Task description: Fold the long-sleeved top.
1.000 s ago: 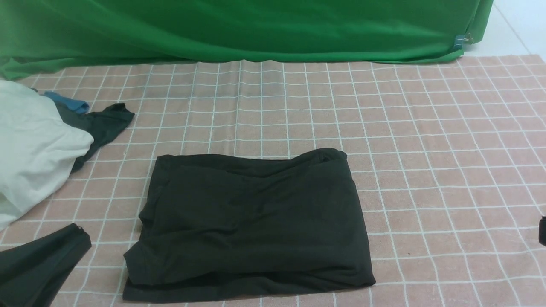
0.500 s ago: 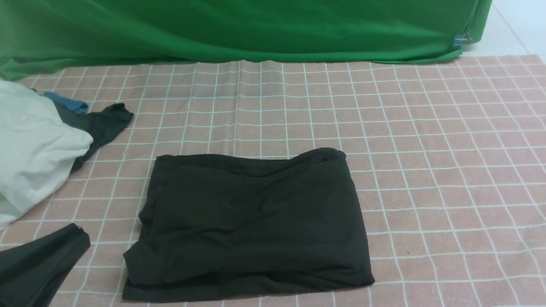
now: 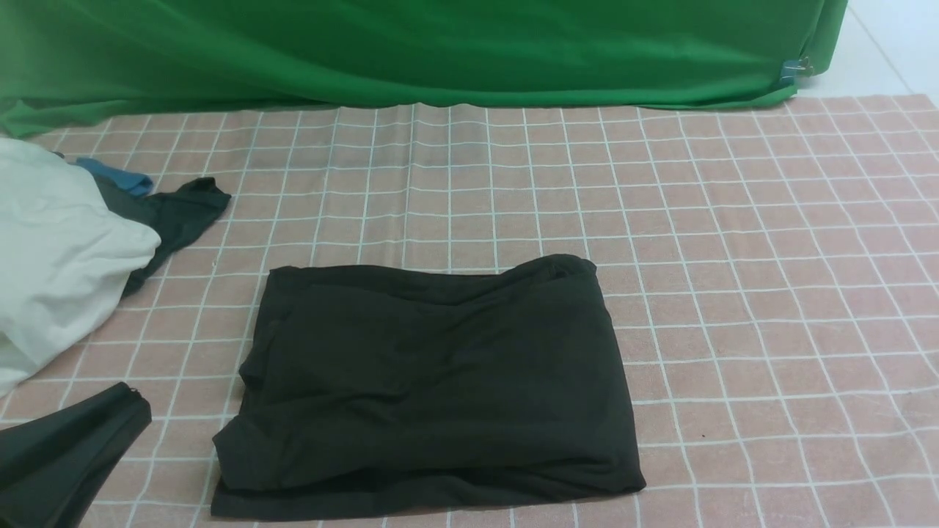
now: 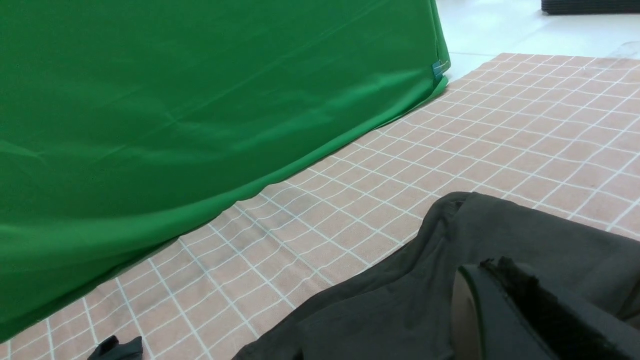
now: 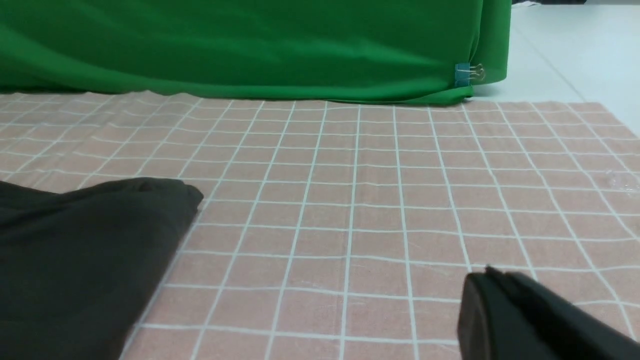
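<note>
You see the long-sleeved top (image 3: 433, 385) lying folded into a rough rectangle on the pink checked cloth (image 3: 733, 257), in the near centre of the scene, its far right corner bunched up a little. Your left gripper (image 3: 62, 458) sits at the near left corner, just left of the top and apart from it; in its wrist view the dark fingers (image 4: 525, 310) are pressed together with nothing between them. Your right gripper (image 5: 525, 320) is out of the front view; its wrist view shows it low over bare cloth, right of the top, its fingers closed and empty. Far left lies a white cloth bundle (image 3: 59, 249), with a smaller dark cloth (image 3: 172, 216) and a blue piece (image 3: 117, 176) beside it. A green backdrop (image 3: 411, 48) runs along the far edge.
</note>
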You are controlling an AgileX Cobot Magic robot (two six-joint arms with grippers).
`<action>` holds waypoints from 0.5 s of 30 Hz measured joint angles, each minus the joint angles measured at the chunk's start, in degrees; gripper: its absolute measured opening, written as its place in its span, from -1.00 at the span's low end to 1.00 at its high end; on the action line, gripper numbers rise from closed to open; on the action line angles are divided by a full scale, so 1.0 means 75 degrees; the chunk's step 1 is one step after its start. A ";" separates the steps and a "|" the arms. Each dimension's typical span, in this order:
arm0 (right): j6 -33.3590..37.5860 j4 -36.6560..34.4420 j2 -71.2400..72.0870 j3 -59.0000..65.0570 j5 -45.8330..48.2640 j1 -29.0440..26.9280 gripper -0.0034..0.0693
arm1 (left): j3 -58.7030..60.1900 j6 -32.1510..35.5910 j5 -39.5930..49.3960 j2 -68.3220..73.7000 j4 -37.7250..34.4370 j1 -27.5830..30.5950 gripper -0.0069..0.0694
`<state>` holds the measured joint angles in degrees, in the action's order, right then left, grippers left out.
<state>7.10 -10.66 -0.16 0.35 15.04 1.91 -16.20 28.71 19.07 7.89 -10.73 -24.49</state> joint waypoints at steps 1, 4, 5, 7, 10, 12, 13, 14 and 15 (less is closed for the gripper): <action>0.0000 0.0000 0.0000 0.0000 0.0000 0.0000 -0.83 | 0.0000 0.0000 0.0000 0.0000 0.0003 0.0000 -0.77; -0.0007 0.0000 0.0000 0.0000 0.0000 0.0000 -0.82 | 0.0000 0.0000 0.0000 0.0000 0.0019 0.0000 -0.77; -0.0007 0.0000 0.0000 0.0000 0.0000 0.0000 -0.82 | 0.0000 0.0000 0.0000 0.0000 0.0019 0.0000 -0.77; -0.0007 0.0000 0.0000 0.0000 0.0000 0.0000 -0.82 | 0.0000 0.0000 0.0000 0.0000 0.0019 0.0000 -0.77; -0.0007 0.0000 0.0000 0.0000 -0.0008 0.0000 -0.81 | 0.0000 0.0000 0.0000 0.0000 0.0019 0.0000 -0.77; -0.0007 0.0000 0.0000 0.0000 -0.0008 0.0000 -0.80 | 0.0000 0.0000 0.0000 0.0000 0.0026 0.0000 -0.77; -0.0007 0.0000 0.0000 0.0000 -0.0014 0.0000 -0.80 | 0.0000 0.0000 0.0000 0.0000 0.0022 0.0000 -0.77; -0.0007 0.0000 0.0000 0.0000 -0.0023 0.0000 -0.80 | 0.0000 0.0000 0.0000 0.0000 0.0022 0.0000 -0.77; -0.0007 0.0000 0.0000 0.0000 -0.0023 0.0000 -0.79 | 0.0000 0.0000 0.0000 0.0000 0.0022 0.0000 -0.77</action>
<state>7.05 -10.66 -0.16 0.35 14.87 1.91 -16.20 28.71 19.07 7.89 -10.56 -24.49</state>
